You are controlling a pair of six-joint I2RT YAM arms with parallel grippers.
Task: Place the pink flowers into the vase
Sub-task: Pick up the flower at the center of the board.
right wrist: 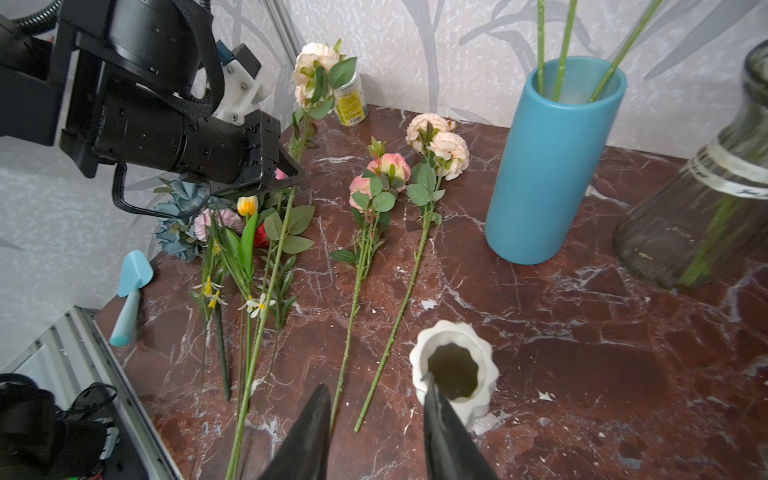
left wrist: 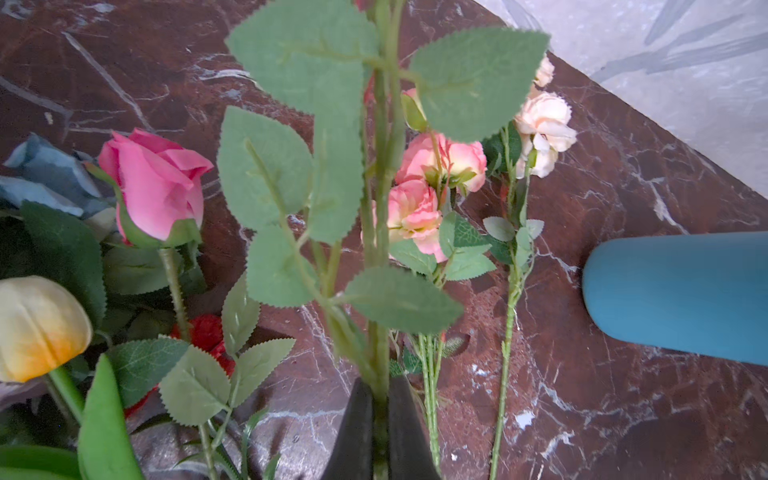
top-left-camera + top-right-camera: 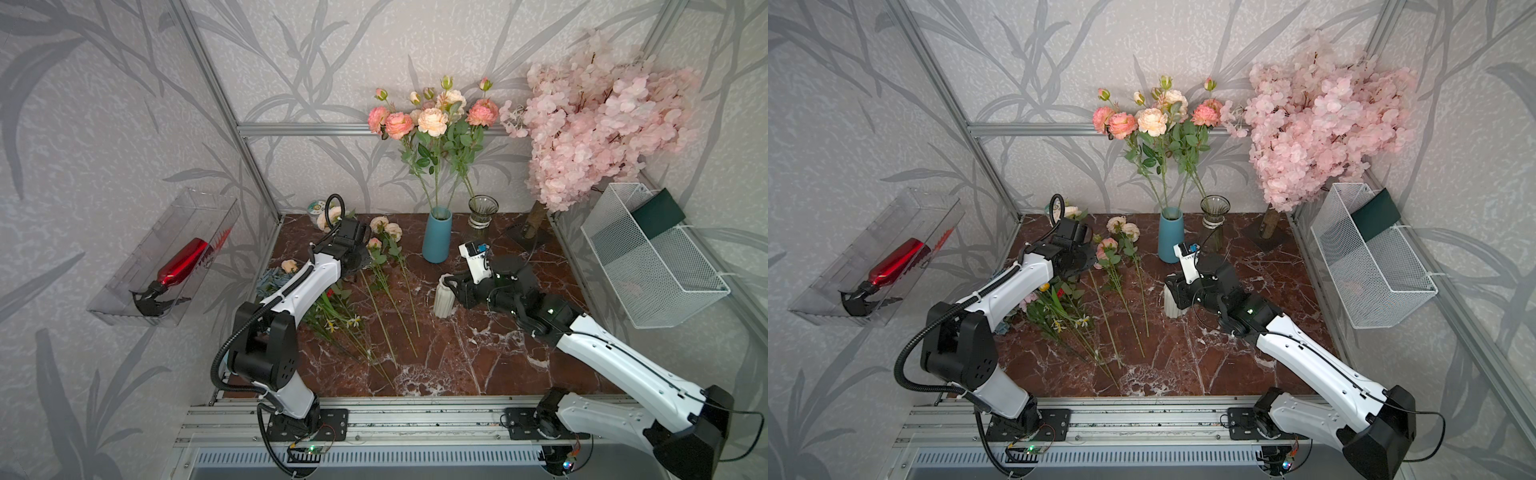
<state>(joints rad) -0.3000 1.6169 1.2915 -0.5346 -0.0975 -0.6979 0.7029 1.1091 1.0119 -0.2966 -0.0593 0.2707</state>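
The marble table (image 3: 478, 365) carries everything; the blossom tree (image 3: 594, 116) stands at its far right corner, and the wire basket (image 3: 656, 266) hangs on the right wall beside it; the pink flowers (image 3: 432, 120) are split into four lots; lot one, three stems, stands in the blue vase (image 3: 436, 237), which is upright near the middle of the back wall; a mixed bunch (image 1: 245, 232) of other flowers lies at the left edge, under my left arm; lot two, the two loose sprays (image 1: 386, 183), lies flat on the table between that bunch and the blue vase, side by side, heads toward the back wall; lot three is the held spray (image 1: 316, 70), its peach head up near the back left corner; the glass vase (image 3: 482, 210) stands just beside the blue vase, on its right, and holds lot four; the white vase (image 1: 478, 409) stands upright nearer to me, apart from both; my left pincer (image 2: 380, 386) is clenched on the green stem of the held spray, below its leaves; my right pincer (image 1: 374, 382) is released, jaws apart, grasping nothing; one finger (image 1: 440, 415) sits at the white vase's rim; contact there I cannot tell
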